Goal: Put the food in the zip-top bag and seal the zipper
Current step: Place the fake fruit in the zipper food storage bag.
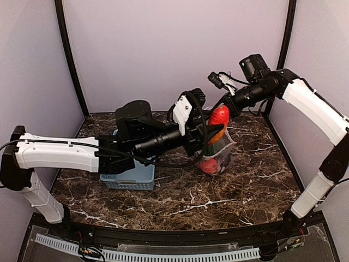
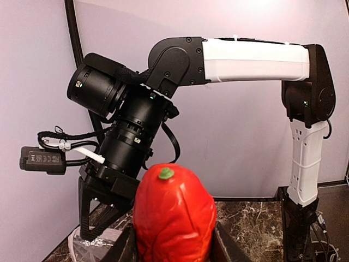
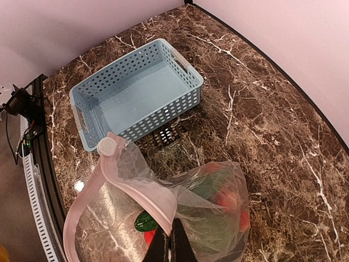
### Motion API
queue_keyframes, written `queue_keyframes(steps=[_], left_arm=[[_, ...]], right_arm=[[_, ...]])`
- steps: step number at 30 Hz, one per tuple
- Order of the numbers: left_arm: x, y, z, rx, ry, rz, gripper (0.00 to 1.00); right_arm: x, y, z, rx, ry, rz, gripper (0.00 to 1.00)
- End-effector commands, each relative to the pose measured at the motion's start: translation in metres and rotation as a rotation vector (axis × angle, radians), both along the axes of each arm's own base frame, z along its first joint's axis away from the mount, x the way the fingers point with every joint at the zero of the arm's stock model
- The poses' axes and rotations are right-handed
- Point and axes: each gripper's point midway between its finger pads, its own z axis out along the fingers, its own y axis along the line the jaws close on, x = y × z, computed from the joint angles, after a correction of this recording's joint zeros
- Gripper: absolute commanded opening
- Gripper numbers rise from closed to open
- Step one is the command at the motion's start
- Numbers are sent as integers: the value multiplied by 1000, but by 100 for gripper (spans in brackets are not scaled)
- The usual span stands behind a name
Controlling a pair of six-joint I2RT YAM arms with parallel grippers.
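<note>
**Listener:** What fills the overhead view?

**Operator:** A dark brown marble table with white veins (image 1: pixel 185 202). My two white-and-black arms meet over its middle. The left arm reaches in from the left, and the right arm bends down from the far right. Left of centre, partly under my left arm, sits a light blue slotted plastic basket (image 3: pixel 136 93). My right wrist camera shows nothing in it.

**Listener:** Where is the bag?

**Operator:** The clear, crinkly zip-top bag (image 1: pixel 220 158) hangs just right of centre with its bottom resting on the table. Red round fruits and something green are already inside. My right gripper (image 3: pixel 172 246) has its fingers pressed together on the bag's upper edge, holding the mouth up and open.

**Listener:** And the left hand?

**Operator:** My left gripper (image 2: pixel 174 254) pinches an orange-red toy pepper (image 2: pixel 174 215) between its two fingers. The pepper's long axis is roughly upright, with the green stem on top.

**Listener:** What does the next move depend on?

**Operator:** The pepper hangs above the bag, just left of my right gripper, so I judge the way in is straight down. Its lower end looks level with the mouth, but I cannot tell whether it has passed the rim. The pale press-seal zipper strip (image 3: pixel 139 188) curves around the open mouth, unsealed, with a small white round tab (image 3: pixel 106 145) at one end.
</note>
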Motion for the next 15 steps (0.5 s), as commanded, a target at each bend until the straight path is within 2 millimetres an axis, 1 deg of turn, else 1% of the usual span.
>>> queue_keyframes(steps=[1, 2, 3, 4, 5, 6, 7, 9, 11, 15], left_arm=[[15, 1, 11, -79, -65, 111, 19], [20, -1, 6, -80, -61, 137, 19], [30, 2, 3, -82, -47, 198, 19], [35, 2, 0, -94, -42, 226, 18], [42, 6, -6, -97, -35, 273, 18], [45, 6, -7, -126, -39, 292, 17], [51, 10, -15, -129, -33, 330, 17], [60, 12, -19, -168, -33, 386, 17], [67, 11, -21, -196, -39, 426, 17], [76, 0, -27, -214, -39, 459, 19]], right_arm=[[-5, 5, 5, 27, 5, 14, 0], [-5, 5, 6, 28, 3, 13, 0], [-4, 5, 8, 32, 1, 10, 0], [-4, 6, 12, 36, -1, 11, 0], [-4, 7, 17, 44, -5, 11, 0], [-3, 7, 21, 49, -10, 12, 0], [-2, 8, 24, 54, -16, 12, 0], [-1, 9, 26, 56, -14, 13, 0], [-1, 10, 27, 57, -11, 15, 0], [0, 8, 31, 55, -27, 7, 0]])
